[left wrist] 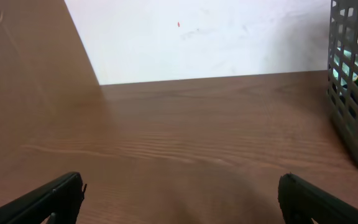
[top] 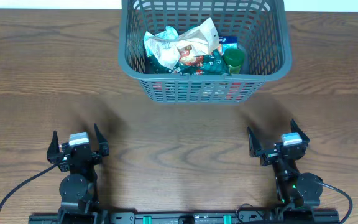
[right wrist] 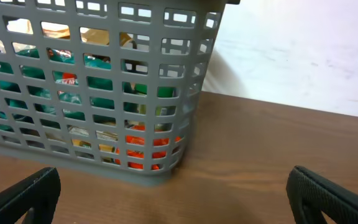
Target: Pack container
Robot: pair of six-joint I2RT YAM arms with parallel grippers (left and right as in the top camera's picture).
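Note:
The container [top: 272,70] is a large grey lattice basket at the far middle of the wooden table. Inside it lie several snack packets [top: 185,45] and a green tub [top: 233,60]. In the right wrist view the container [right wrist: 104,168] fills the upper left, with green and orange packets [right wrist: 145,146] showing through its slots. The left wrist view catches only the container's corner [left wrist: 353,93] at the right edge. My left gripper [top: 76,142] and right gripper [top: 278,139] rest near the table's front edge, both open with nothing between their fingers, well short of the container.
Bare wooden tabletop [top: 179,130] lies between the grippers and the container. A white wall [left wrist: 204,37] rises beyond the table's far edge. Black cables [top: 17,186] trail from the arm bases at the front.

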